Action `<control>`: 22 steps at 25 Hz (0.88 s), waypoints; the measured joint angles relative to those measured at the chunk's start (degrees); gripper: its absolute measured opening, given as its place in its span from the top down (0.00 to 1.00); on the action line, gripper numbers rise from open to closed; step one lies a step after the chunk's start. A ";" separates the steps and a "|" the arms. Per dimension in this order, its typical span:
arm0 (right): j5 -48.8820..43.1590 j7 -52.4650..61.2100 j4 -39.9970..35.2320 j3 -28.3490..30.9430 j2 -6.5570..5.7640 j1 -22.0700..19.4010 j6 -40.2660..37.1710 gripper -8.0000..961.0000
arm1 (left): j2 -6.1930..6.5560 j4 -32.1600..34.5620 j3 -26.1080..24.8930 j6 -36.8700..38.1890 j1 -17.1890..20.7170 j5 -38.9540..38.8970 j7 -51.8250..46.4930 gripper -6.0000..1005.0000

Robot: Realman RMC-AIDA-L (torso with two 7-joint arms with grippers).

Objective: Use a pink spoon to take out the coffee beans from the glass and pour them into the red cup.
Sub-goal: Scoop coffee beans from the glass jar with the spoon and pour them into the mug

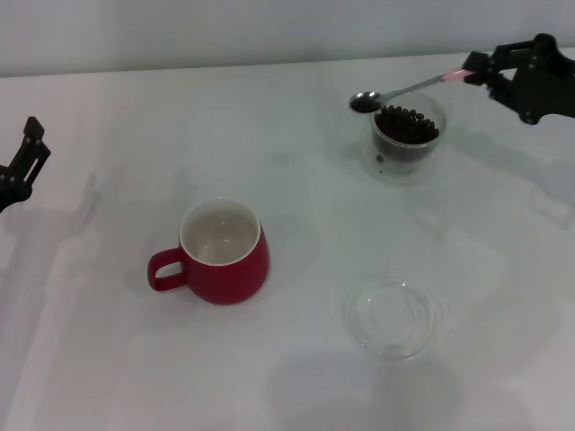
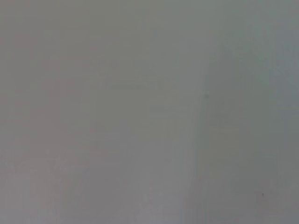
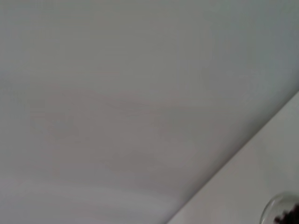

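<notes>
1. At the far right of the head view, the right gripper [image 1: 473, 74] has its fingers closed on the pink handle of the metal spoon [image 1: 406, 90], held above the white tabletop [image 1: 296, 377].
2. The spoon reaches toward the robot's left, its metal bowl over the far-left rim of the glass [image 1: 406, 139]; whether the bowl carries any beans is hard to make out.
3. The coffee beans [image 1: 406, 126] sit heaped inside the glass.
4. The red cup [image 1: 222, 253] stands upright, well apart from the glass and nearer the robot, its handle pointing left and its white interior showing bare.
5. A clear glass saucer [image 1: 393, 318] lies flat to the right of the cup.
6. The left gripper [image 1: 22, 162] hangs at the left edge, away from everything; I cannot tell how its fingers are set.
7. The right wrist view catches only a corner of the glass [image 3: 280, 210] and dark beans; the left wrist view shows a blank grey surface.
</notes>
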 joint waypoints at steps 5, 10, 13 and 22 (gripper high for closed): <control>-0.50 0.54 0.42 -1.74 0.91 1.27 -2.78 0.82 | 0.00 0.00 0.00 -0.01 0.21 0.00 0.00 0.11; -0.52 0.54 0.25 -5.07 3.06 3.44 -3.23 0.82 | -0.04 0.01 0.00 -0.01 0.32 0.01 0.00 0.11; -0.52 0.49 0.06 -6.99 4.62 4.95 -3.18 0.82 | -0.08 0.01 0.01 -0.01 0.35 0.02 0.00 0.11; -0.52 -0.95 -4.41 -13.94 9.32 5.61 -0.50 0.82 | -0.10 0.01 -0.58 -0.01 0.63 0.01 0.00 0.11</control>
